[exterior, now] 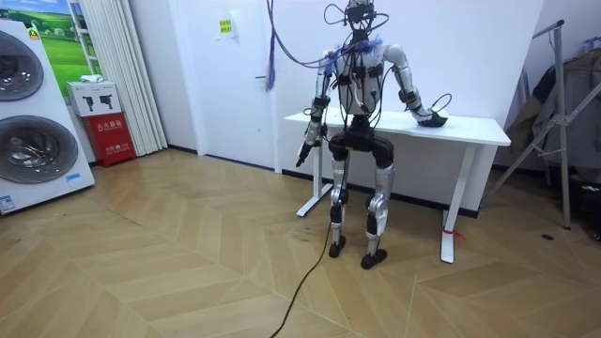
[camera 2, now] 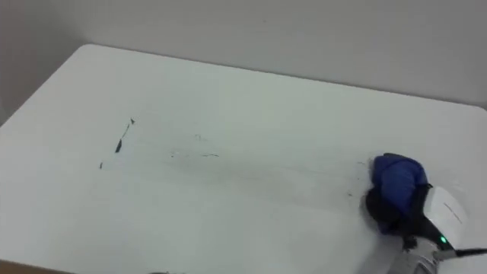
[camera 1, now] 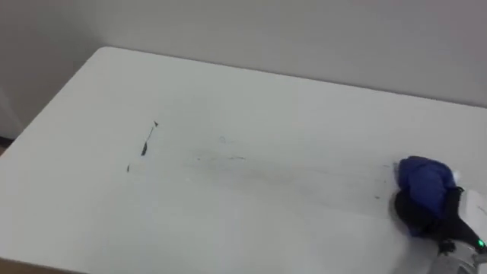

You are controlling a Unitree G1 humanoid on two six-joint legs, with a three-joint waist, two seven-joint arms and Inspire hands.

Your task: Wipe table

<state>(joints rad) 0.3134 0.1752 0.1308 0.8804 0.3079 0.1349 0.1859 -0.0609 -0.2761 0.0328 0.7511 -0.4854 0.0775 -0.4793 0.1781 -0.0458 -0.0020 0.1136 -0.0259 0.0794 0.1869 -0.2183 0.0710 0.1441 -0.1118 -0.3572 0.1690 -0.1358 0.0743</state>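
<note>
At the right edge of the eye views, the right hand (camera 1: pixel 445 217) was cut off by the frame and its front part was buried in the bunched blue cloth (camera 1: pixel 423 180), so I could not tell how far it was closed. This cloth lay on the white table (camera 1: pixel 228 221), touching the hand, just ahead of it. Dark marks (camera 1: pixel 144 147) sat well apart, to the left. Beside the table, the left hand (exterior: pixel 304 150) hung down, too small to read.
</note>
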